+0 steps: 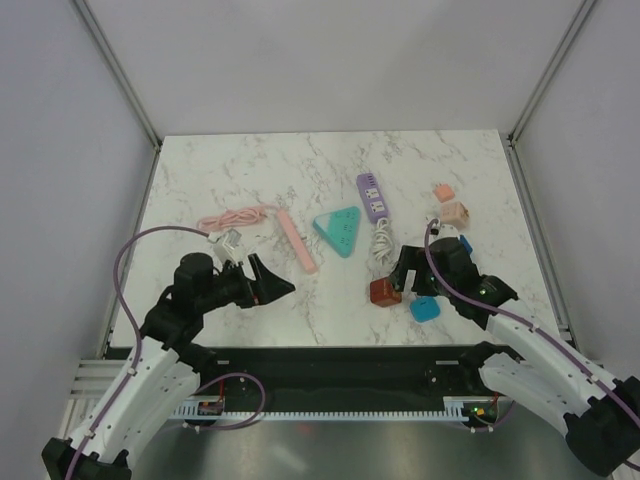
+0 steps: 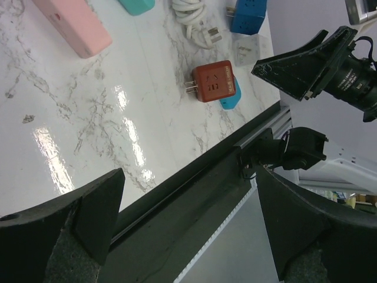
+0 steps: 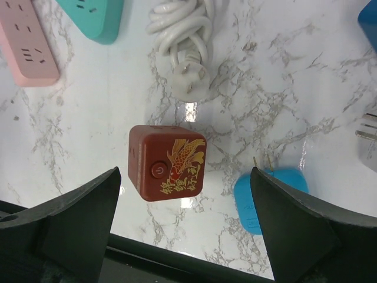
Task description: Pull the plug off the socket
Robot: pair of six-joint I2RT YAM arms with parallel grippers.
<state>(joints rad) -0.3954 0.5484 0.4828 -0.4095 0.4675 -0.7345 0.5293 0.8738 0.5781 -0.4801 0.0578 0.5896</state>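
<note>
The right gripper [image 3: 184, 177] is seen with its two fingers spread wide, and nothing is held between them. In the right wrist view the red cube socket [image 3: 167, 163] is found in the gap between these fingers, lying on the marble table [image 3: 330, 88], with a gold fish drawing and a round button on its upper face. Just beside it, but not touching, a blue plug [image 3: 268, 191] is laid flat with its metal prongs bare, so the plug is not seated in the red cube. In the left wrist view short metal prongs are also shown on one side of the red cube. Behind the cube a white plug [image 3: 188, 79] is seen at the end of a coiled white cord [image 3: 177, 23], which is joined to the purple power strip [image 1: 371, 195]. Further left a teal triangular socket [image 1: 338, 230] and a pink power strip [image 1: 297, 240] are placed. The left gripper [image 2: 188, 183] is also opened wide and empty, and it is held above the near left part of the table, well apart from the red cube
</note>
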